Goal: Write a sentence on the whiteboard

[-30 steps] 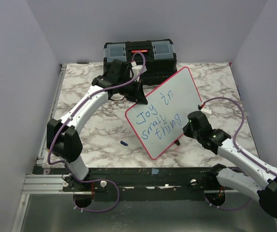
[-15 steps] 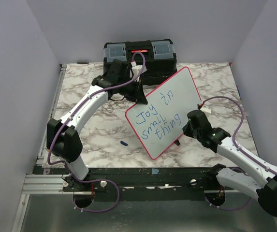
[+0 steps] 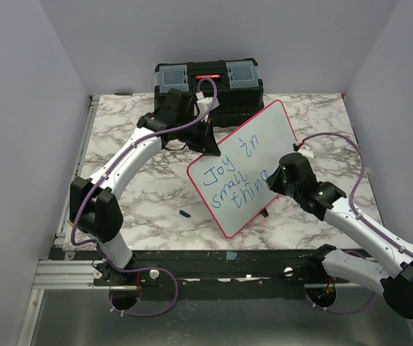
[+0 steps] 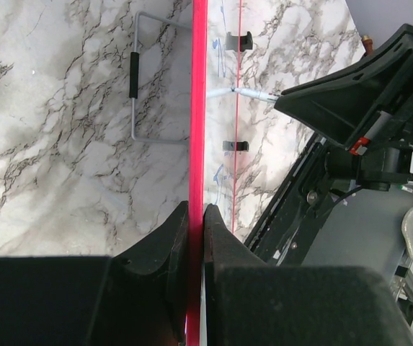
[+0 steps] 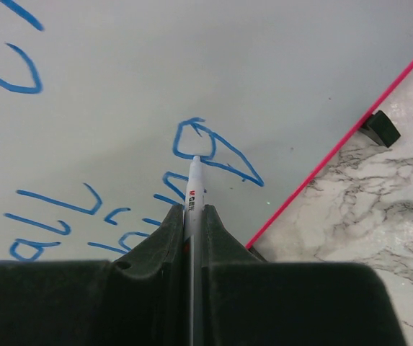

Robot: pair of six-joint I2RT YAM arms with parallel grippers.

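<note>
- Marble table (image 3: 134,187) inside plain grey walls; black toolbox (image 3: 208,78) sits at the 12 o'clock edge, clear of the work.
- Whiteboard (image 3: 272,133) is propped tilted near table centre, slightly toward 3 o'clock, with blue text "Joy in small thing".
- Left end effector (image 4: 195,210) pinches the board's red rim at its 11 o'clock edge, likely bracing it against pen pressure.
- Right end effector (image 5: 194,213) pinches the marker (image 5: 194,179), tip at the last word; probably finishing it.
- Small blue piece (image 3: 184,213) lies at the board's 8 o'clock, maybe the cap.

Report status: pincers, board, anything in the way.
Left pincer shut on board rim. Right pincer shut on marker, tip at last word. Small blue bit lies clear of board.
</note>
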